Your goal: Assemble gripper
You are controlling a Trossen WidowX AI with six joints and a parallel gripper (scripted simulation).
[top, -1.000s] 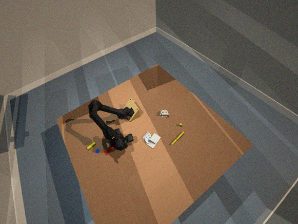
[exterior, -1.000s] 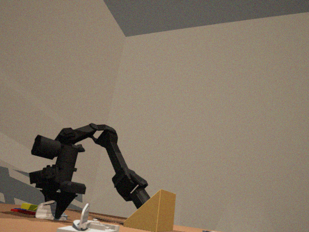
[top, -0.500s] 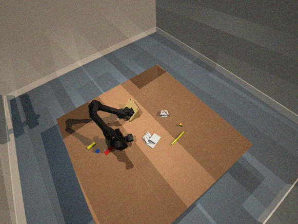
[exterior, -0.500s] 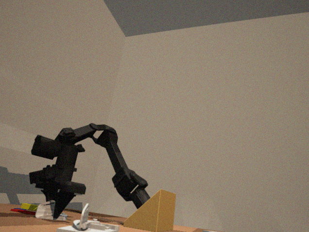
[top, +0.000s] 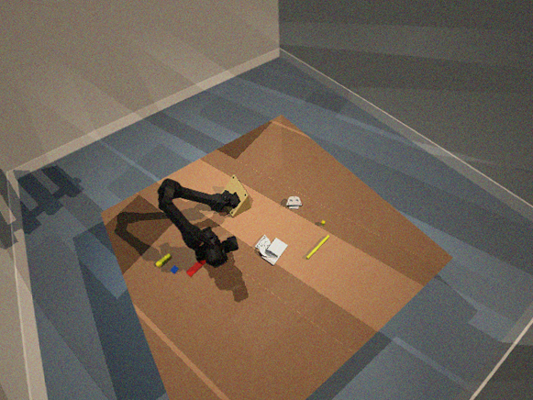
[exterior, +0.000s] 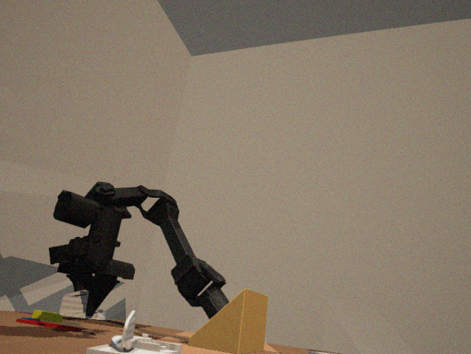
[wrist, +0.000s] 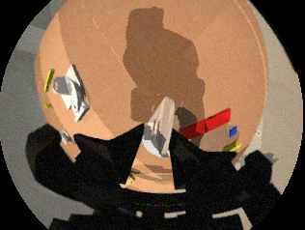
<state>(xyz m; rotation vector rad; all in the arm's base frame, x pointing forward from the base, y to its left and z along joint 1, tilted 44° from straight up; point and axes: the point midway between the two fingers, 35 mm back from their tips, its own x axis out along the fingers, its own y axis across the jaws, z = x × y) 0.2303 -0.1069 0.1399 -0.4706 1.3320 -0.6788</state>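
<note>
The gripper [exterior: 85,304] [wrist: 159,134] is shut on a white jaw [exterior: 72,305] [wrist: 166,118], which it holds a little above the table. The fingers hide part of this jaw, and the arm hides it in the top view. The white gripper base [top: 272,260] [exterior: 167,346] lies on the table away from the gripper, with the other white jaw [top: 276,247] [exterior: 129,330] standing up on it. Whether that jaw sits fully on its pin cannot be told. The small white housing plate [top: 294,201] [wrist: 67,137] lies apart, beyond the base.
A yellow wedge [top: 238,190] [exterior: 252,323] stands beside the arm's foot. A red bar [top: 194,268] [wrist: 212,122], a blue block [top: 174,269] [wrist: 234,130] and a yellow cylinder [top: 163,260] lie near the gripper. A long yellow rod [top: 318,246] and a small yellow piece [top: 322,222] lie past the base.
</note>
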